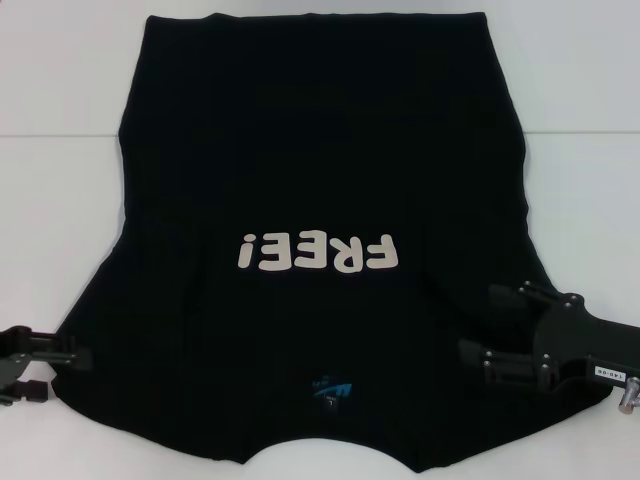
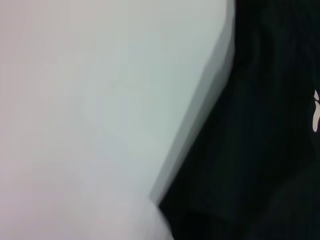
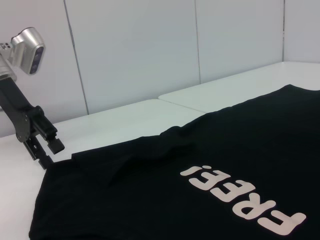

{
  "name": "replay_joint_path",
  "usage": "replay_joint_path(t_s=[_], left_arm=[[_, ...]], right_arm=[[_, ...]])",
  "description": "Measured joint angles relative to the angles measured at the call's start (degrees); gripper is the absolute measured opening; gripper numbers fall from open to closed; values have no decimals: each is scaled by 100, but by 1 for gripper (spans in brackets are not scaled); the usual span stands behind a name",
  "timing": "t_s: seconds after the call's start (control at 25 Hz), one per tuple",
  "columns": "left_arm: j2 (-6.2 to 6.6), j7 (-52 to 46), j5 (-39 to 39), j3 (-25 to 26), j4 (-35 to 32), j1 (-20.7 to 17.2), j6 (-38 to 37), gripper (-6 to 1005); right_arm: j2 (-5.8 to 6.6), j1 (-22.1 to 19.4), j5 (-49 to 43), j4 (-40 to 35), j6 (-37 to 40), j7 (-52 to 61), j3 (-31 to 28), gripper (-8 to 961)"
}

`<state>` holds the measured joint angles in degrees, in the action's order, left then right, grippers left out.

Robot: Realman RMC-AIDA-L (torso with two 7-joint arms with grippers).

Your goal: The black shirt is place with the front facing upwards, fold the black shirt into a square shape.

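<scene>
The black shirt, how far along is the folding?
Done: the black shirt lies flat, lettering up. In hand: the left tool sits at one sleeve edge and the right tool over the other sleeve. Left: every fold; no square yet.

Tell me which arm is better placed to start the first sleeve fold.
Probably the left. The right gripper is higher up over the black shirt at its sleeve, while the left gripper sits low at the opposite sleeve's outer edge, mostly over the white table.
</scene>
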<state>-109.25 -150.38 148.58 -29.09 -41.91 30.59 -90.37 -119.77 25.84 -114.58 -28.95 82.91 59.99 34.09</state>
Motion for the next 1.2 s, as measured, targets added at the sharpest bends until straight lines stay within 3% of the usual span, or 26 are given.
replay_joint_path(t_s=[0.32,1.0,1.2], left_arm=[[3,-31,5,6,282,105,84,824],[-35,141,4,-228,254,246,202,805],[-40,252,2,-238,252,235,212,625]], right_arm=[[-3,19,5,4,-7,-4,1,944],[-3,45,6,3,-16,66,-29,943],[-3,44,6,4,-14,66,-59,943]])
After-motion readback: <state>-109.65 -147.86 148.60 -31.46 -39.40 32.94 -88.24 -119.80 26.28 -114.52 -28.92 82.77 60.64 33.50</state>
